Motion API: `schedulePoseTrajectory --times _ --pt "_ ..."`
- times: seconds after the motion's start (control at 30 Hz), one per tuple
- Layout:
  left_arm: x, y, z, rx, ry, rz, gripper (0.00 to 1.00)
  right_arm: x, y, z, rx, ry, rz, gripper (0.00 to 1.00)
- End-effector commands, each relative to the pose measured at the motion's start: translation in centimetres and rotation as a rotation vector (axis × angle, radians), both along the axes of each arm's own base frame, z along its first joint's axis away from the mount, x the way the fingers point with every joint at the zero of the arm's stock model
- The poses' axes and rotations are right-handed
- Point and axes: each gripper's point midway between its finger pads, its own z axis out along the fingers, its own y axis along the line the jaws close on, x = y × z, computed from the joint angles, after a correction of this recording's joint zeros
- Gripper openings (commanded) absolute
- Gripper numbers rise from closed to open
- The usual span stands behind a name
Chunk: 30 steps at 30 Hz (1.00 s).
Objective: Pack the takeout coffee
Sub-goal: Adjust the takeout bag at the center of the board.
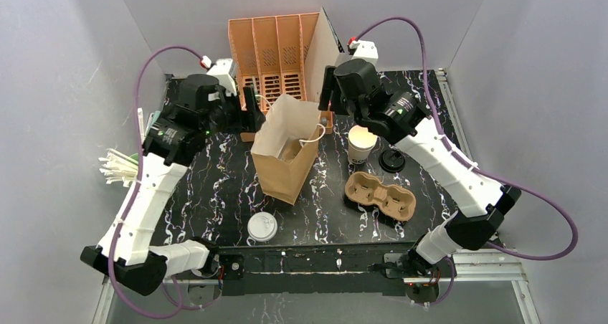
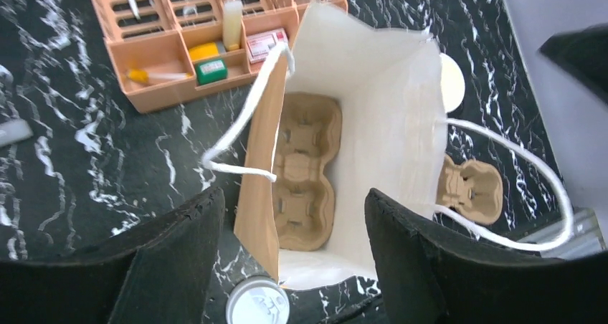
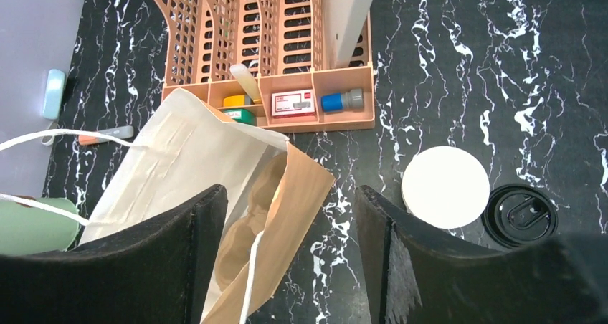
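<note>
Beside the right gripper (image 3: 290, 259), just past its outer finger: cup (image 3: 444, 186), small, white paper, round, pale cream inside, upright on the table (image 1: 215, 188) and uncovered. Black lid (image 3: 520, 215): thin moulded plastic, ringed, glossy, flat on the table just beyond the cup, touching neither cup nor gripper.

Right gripper: jaws wide apart, nothing between them, above the bag's edge. Left gripper (image 2: 294, 252): jaws likewise wide and empty, above the bag mouth.

Bag (image 2: 387, 123): brown paper outside, white inside, creased, standing open between the two grippers. White cord handles (image 2: 240, 169) flop loose over its rim.

Tray (image 2: 305, 173): moulded pulp, tan, two wells, on the bag's floor under the left gripper. Second tray (image 1: 380, 195): same make, on the table, on the far side of the cup from the right gripper.

White lid (image 2: 257, 304): flat, round, at the foot of the bag below the left gripper; not the cup's match.

Risks, as judged:
- Thin cup wall may buckle under a hard pinch.
- Uncapped cup could spill if tilted; whether it holds liquid cannot be told.
- Flat black lid offers little edge and may skid on the slick marbled surface.
- Light bag may tip or fold shut if nudged.
- Loose cords may snag a finger.
- Cup lowered off-centre could miss a well and lean.
</note>
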Motion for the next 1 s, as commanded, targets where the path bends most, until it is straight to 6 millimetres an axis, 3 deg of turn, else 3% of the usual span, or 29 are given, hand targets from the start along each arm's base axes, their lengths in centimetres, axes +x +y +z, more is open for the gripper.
schedulePoseTrajectory --times 0.0,0.07,0.17,0.23,0.4,0.63,0.97 --pt "-1.2 2.1 4.5 0.055 -0.095 0.024 0.65 -0.8 -0.9 1.0 0.077 0.0 -0.047 0.72" --pt "-1.7 0.8 5.5 0.027 -0.098 -0.059 0.51 -0.7 -1.2 0.6 0.076 0.012 -0.069 0.7" --pt "-1.7 -2.1 5.3 -0.016 -0.065 -0.212 0.28 -0.5 -0.9 -0.1 0.08 0.021 -0.069 0.67" --pt "-1.4 -3.3 4.5 -0.021 -0.032 -0.275 0.23 -0.3 -0.4 -0.4 0.091 0.025 -0.062 0.67" --pt "0.7 -4.3 1.9 0.048 -0.001 -0.32 0.39 0.4 0.7 -1.7 0.095 0.066 -0.056 0.67" --pt "2.8 -3.8 -2.1 0.22 0.054 -0.265 0.44 1.4 2.2 -3.8 0.114 0.127 -0.044 0.63" --pt "3.6 -2.8 -2.6 0.427 -0.009 -0.17 0.48 2.5 3.2 -6.5 0.101 0.178 -0.034 0.62"
